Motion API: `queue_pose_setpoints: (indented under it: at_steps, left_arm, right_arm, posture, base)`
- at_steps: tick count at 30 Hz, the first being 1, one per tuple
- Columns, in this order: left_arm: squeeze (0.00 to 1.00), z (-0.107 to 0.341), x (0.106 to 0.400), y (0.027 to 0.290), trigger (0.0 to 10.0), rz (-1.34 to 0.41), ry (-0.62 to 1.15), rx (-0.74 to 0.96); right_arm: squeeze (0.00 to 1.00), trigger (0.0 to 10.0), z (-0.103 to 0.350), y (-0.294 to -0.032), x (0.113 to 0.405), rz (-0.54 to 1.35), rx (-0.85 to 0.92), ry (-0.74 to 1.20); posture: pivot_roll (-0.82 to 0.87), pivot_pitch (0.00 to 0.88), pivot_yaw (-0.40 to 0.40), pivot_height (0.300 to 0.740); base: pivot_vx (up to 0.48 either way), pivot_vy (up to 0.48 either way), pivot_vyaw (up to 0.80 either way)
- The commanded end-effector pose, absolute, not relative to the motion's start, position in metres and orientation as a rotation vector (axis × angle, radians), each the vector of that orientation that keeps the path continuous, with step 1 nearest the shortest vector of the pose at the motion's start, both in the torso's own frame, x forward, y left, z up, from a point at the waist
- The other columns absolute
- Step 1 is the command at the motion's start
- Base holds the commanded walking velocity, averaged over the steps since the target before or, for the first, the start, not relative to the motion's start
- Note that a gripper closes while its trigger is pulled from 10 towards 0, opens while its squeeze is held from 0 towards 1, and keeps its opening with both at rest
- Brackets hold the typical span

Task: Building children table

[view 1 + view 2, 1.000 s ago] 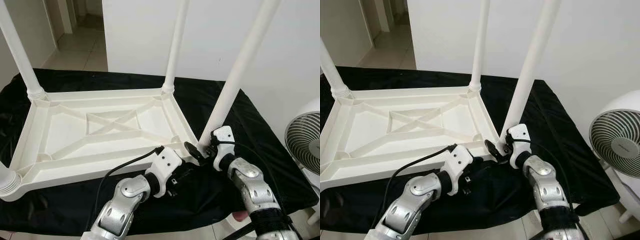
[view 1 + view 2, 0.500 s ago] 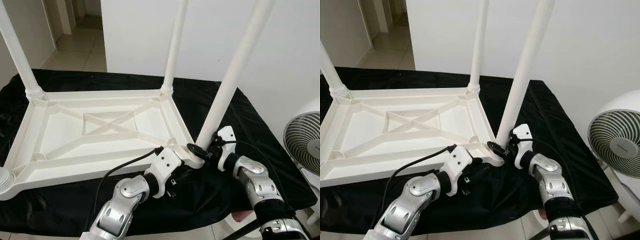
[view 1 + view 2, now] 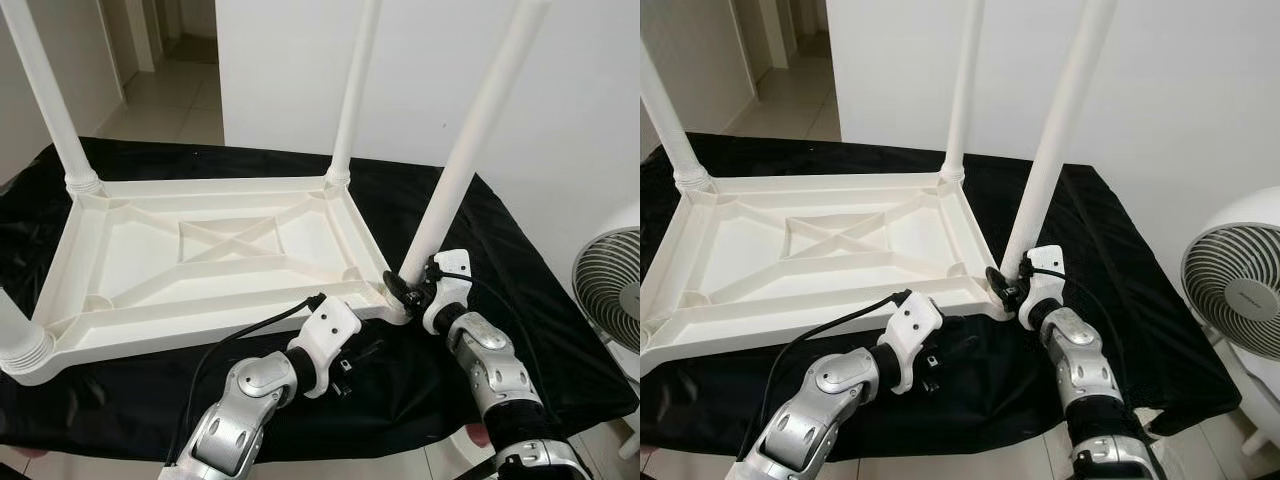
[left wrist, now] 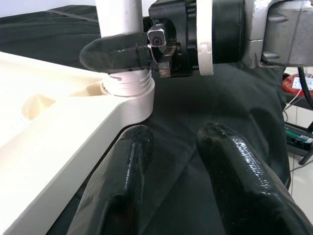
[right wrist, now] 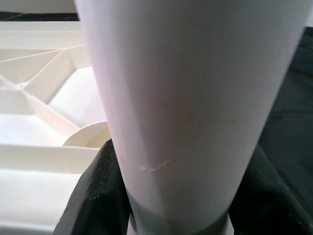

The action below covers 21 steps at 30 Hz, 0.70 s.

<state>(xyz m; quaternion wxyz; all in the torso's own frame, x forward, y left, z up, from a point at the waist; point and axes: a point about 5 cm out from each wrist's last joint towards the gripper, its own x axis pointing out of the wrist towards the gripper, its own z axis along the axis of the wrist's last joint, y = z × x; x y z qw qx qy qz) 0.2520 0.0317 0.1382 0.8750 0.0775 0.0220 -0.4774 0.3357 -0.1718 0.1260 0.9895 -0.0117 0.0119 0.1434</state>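
Observation:
A white plastic children's table [image 3: 200,325] lies upside down on a black cloth. Its near-right leg [image 3: 470,140] stands tilted in the corner socket [image 4: 128,85]. My right gripper [image 3: 408,290] is shut on the base of this leg, one black finger [image 4: 115,51] wrapped across it just above the threaded collar. The right wrist view shows the leg [image 5: 195,98] close up between the fingers. Just below the table's near edge, my left gripper [image 4: 173,134] hovers open over the cloth and holds nothing.
Three other legs stand upright: far right [image 3: 350,90], far left [image 3: 50,100], near left [image 3: 20,335]. The black cloth [image 3: 500,230] covers the work surface. A white fan [image 3: 610,290] stands at the right, a wall behind, a tiled hallway [image 3: 170,100] at the back left.
The head view has shifted a little. My right gripper has slid in closer around the leg's base. The left arm has barely moved.

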Motion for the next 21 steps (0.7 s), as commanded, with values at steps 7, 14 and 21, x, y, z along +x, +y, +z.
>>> queue_pose_setpoints:
  at_steps: [7, 14, 21]
  left_arm:
    - [0.00, 0.137, 0.252, 0.033, 10.0, -0.943, 0.052, 0.158]
    - [0.00, 0.139, 0.254, 0.036, 10.0, -0.928, 0.050, 0.156]
    - [0.00, 0.138, 0.256, 0.036, 10.0, -0.926, 0.057, 0.166]
  right_arm:
    - [0.00, 0.0, 0.106, -0.190, 0.326, -0.059, 0.002, 0.092]
    - [0.00, 0.0, 0.105, -0.198, 0.323, -0.264, 0.022, 0.100]
    - [0.00, 10.0, 0.114, -0.191, 0.327, -0.191, -0.029, 0.060]
  posture:
    - [0.04, 0.059, -0.073, 0.740]
    - [0.04, 0.057, -0.075, 0.740]
    - [0.04, 0.055, -0.072, 0.740]
  base:
    - [0.000, 0.000, 0.00]
    - [0.000, 0.000, 0.00]
    - [0.000, 0.000, 0.00]
